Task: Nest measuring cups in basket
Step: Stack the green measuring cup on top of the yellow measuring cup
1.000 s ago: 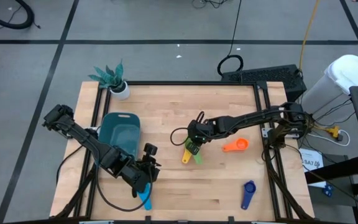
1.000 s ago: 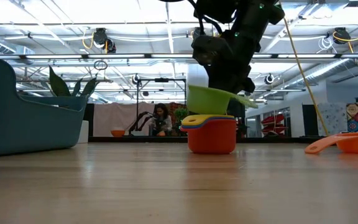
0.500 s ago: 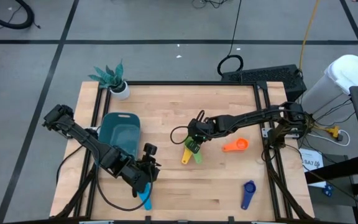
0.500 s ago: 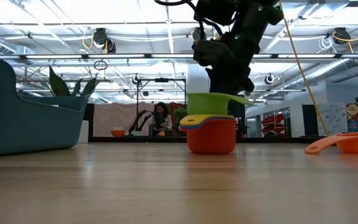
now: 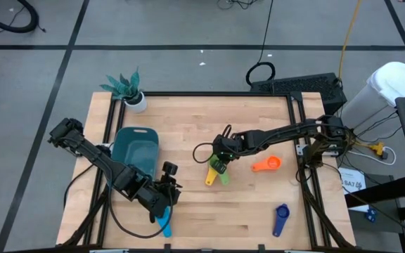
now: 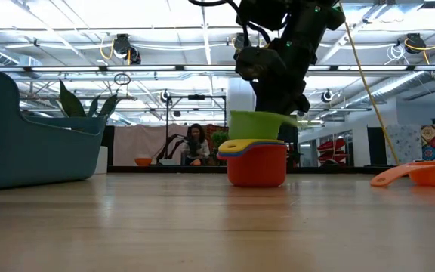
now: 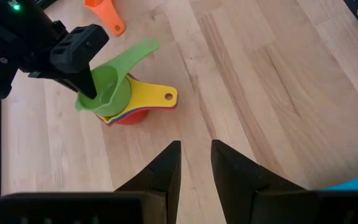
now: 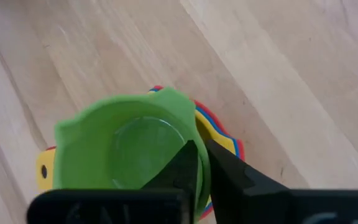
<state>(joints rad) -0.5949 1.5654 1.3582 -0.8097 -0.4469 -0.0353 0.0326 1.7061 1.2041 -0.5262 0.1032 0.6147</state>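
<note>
The right claw (image 5: 219,163) sits near the table's (image 5: 259,204) centre, pinching the rim of the green measuring cup (image 7: 107,90) with its fingers (image 8: 188,167) clenched on the wall; that cup rests in the nested stack (image 6: 257,159), red cup at the bottom with yellow and blue rims above it; the green and yellow handles point toward 6 o'clock in the high view. Against the frame a second back, the green cup has dropped from a tilt to sit level in the stack. The orange cup (image 5: 266,164) lies just at 3 o'clock of the stack; the dark blue cup (image 5: 280,218) lies well apart toward 4 o'clock, near the front edge; bare wood lies open between them. The basket (image 5: 133,149) stands at 9 o'clock of the stack, near the left edge. The left claw (image 5: 166,204) hovers at 5 o'clock of the basket, its fingers (image 7: 164,174) slightly parted and grasping nothing; a light blue cup (image 5: 164,225) lies beneath it by the front edge.
</note>
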